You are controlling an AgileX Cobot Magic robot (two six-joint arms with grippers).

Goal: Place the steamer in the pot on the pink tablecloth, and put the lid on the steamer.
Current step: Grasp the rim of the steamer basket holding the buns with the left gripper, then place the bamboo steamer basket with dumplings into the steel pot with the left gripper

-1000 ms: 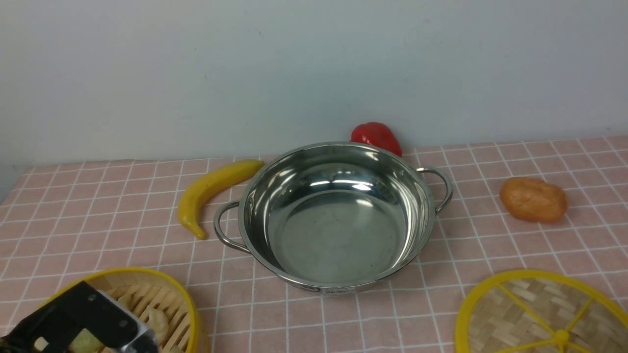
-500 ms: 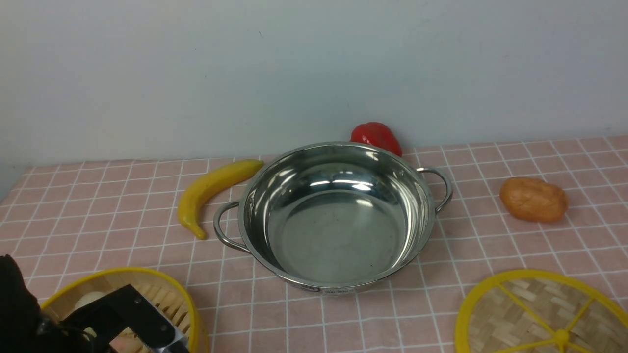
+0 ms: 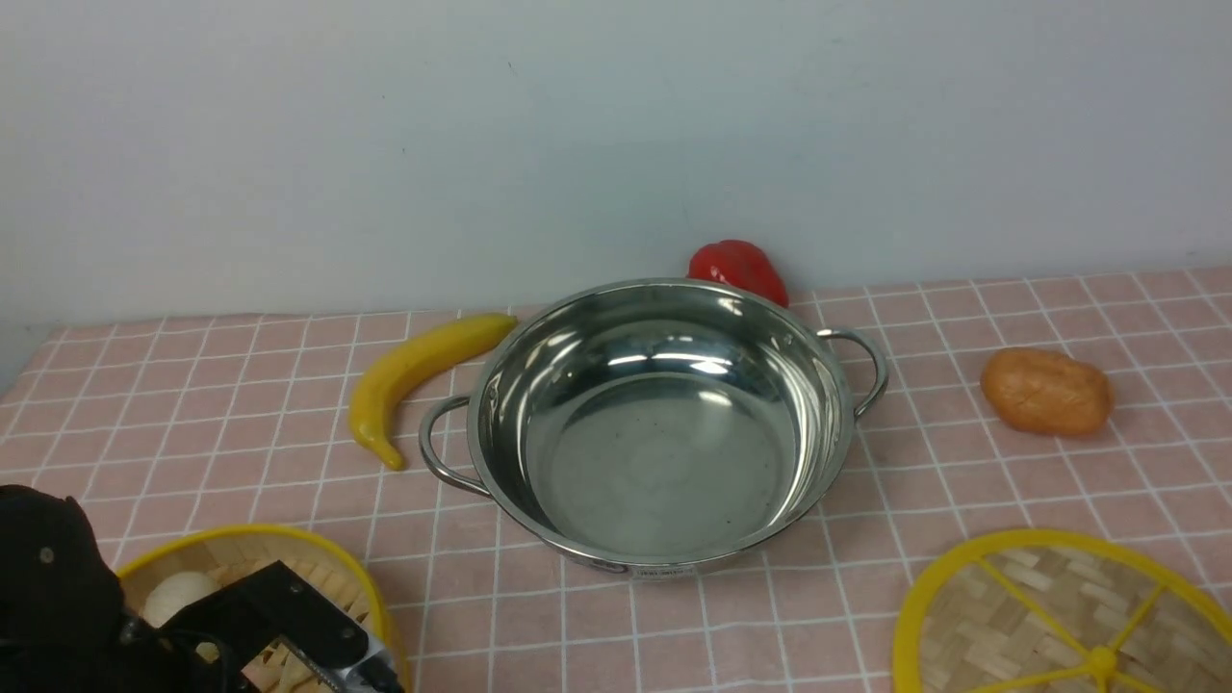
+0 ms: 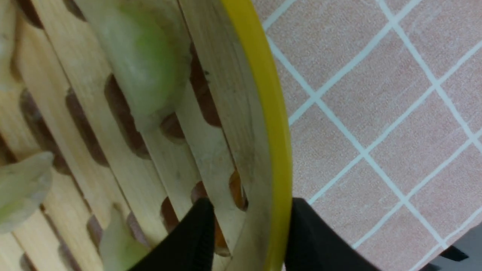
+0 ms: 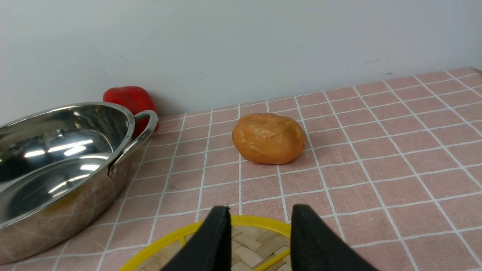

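**Left gripper straddles the basket wall**

The left gripper has its fingers spread apart. One finger is inside the basket and one is outside, with the yellow-edged side between them. A pale green dumpling lies in the basket, just past the inside finger. The right gripper is spread too and holds nothing. The lid lies flat right under it on the pink cloth. The empty pot sits farther ahead, between the two grippers. A banana lies beside the pot on the left gripper's side. A potato lies straight ahead of the right gripper. A red pepper is farthest off, behind the pot.
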